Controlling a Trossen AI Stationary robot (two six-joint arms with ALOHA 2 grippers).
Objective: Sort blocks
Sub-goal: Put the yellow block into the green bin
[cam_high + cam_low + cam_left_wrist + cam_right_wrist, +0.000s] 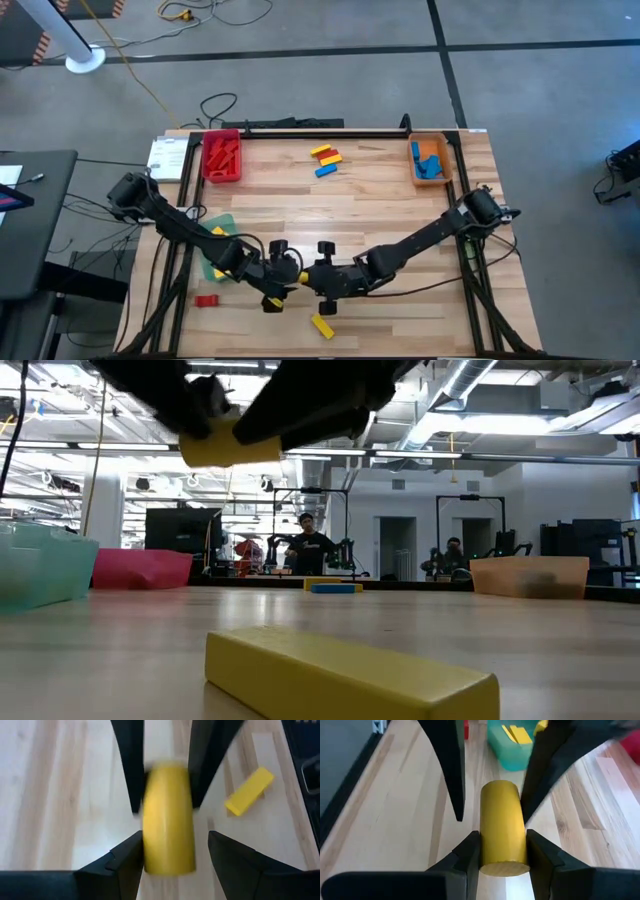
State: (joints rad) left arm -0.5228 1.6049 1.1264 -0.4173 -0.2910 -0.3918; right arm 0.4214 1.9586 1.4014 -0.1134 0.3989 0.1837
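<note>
A yellow block (340,678) lies close by. Your right gripper (502,852) squeezes another yellow block (503,827); your left gripper (167,851) waits part open. Next, close it.

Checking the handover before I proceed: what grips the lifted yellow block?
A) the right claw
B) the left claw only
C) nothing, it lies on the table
A: the right claw has its fingers pressed on both sides of the yellow block, while the left claw stands open around it, with a gap showing.
</note>
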